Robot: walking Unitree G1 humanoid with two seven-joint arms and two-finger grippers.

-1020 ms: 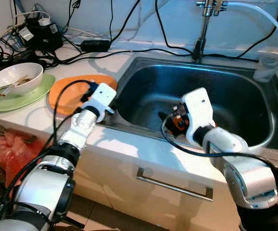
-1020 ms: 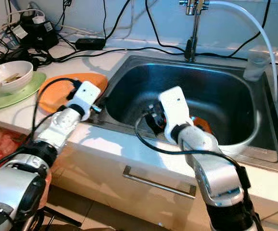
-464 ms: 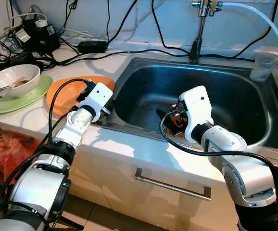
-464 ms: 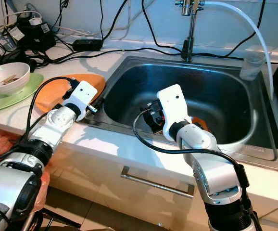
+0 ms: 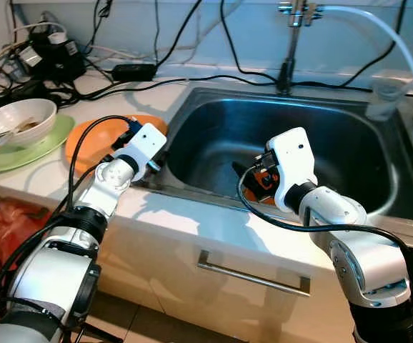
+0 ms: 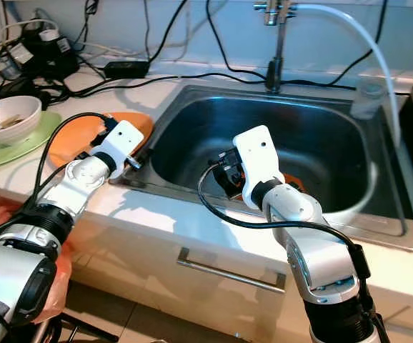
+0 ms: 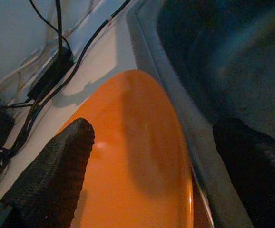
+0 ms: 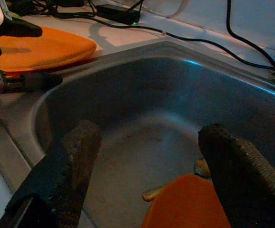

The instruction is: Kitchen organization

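i have my left end effector (image 5: pixel 124 136) low over the orange plate (image 5: pixel 88 139), which lies flat on the bench (image 5: pixel 49 168) right beside the sink (image 6: pixel 378 221). its fingers (image 7: pixel 52 175) are wide apart, one over the plate and one out over the sink's edge. nothing is held.

my right end effector (image 8: pixel 147 161) is up over the sink, fingers spread apart too, and empty. below it, on the sink floor, sits another orange piece (image 8: pixel 187 204) with some small yellowish scraps (image 8: pixel 201 167) next to it.

here is what worries me. the plate lies flat and looks smooth, so if i close on its rim it may slip out. it could slide off the edge and drop into the sink with a bang.

one left finger is near the metal rim. if i push down, i think it hits the rim and not the plate.

a black cable (image 5: pixel 81 153) loops from my left arm over the plate. it could catch on it and drag it.

farther along the bench a white bowl (image 5: pixel 17 118) sits on a green plate (image 5: pixel 31 146). a hard shove of the orange plate could bump them.
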